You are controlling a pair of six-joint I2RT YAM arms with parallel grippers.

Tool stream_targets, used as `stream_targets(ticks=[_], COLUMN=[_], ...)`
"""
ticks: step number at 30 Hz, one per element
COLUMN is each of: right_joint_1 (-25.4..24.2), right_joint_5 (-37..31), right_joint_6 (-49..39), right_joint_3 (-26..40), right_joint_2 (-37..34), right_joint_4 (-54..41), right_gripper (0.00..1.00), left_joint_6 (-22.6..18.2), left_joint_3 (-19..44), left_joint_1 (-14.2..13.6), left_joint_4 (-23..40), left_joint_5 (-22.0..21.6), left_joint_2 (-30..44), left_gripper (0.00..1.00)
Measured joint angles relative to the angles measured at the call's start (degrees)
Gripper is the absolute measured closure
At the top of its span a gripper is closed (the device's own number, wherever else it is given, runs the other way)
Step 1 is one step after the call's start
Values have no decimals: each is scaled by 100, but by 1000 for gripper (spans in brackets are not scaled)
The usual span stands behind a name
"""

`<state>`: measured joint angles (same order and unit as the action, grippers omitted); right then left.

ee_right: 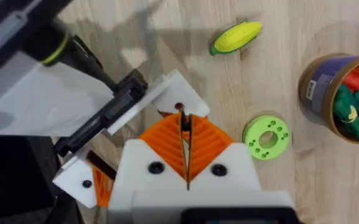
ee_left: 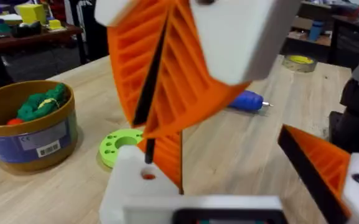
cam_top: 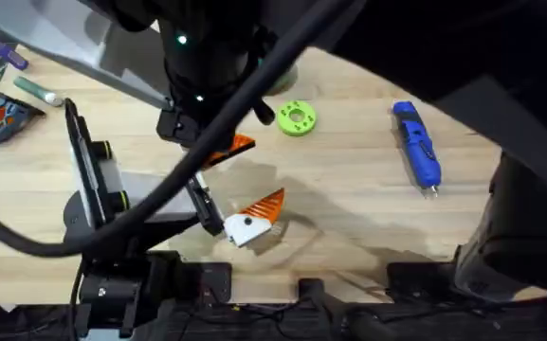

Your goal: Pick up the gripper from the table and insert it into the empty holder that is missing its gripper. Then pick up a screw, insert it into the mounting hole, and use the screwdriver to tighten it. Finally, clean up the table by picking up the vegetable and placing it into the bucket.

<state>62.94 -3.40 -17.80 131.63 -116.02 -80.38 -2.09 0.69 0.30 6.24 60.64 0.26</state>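
Your right end effector (ee_right: 186, 149) hangs over the counter (cam_top: 349, 199), its orange pads (ee_right: 207, 140) pressed narrow, almost together, just above the white holder (cam_top: 240, 228). The orange gripper (cam_top: 268, 202) sits against that holder. The screwdriver (cam_top: 415, 144) lies well apart, and the vegetable (ee_right: 236, 36) lies near the bucket (ee_right: 319, 87). Your left end effector (ee_left: 154, 124) stands open.

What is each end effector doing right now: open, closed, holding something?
Left end effector: open.
Right end effector: closed, pads pressed together; whether it pinches anything cannot be told.
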Motion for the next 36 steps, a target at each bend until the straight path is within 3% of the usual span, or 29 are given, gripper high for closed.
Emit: stream_targets(ticks=[36], right_joint_1=[0], right_joint_5=[4], right_joint_6=[0], right_joint_3=[0], right_joint_2=[-287], right_joint_4=[16], right_gripper=[995], left_joint_6=[28], left_joint_3=[0], left_joint_1=[0], left_joint_4=[2], left_joint_5=[0], left_joint_2=[6], left_gripper=[15])
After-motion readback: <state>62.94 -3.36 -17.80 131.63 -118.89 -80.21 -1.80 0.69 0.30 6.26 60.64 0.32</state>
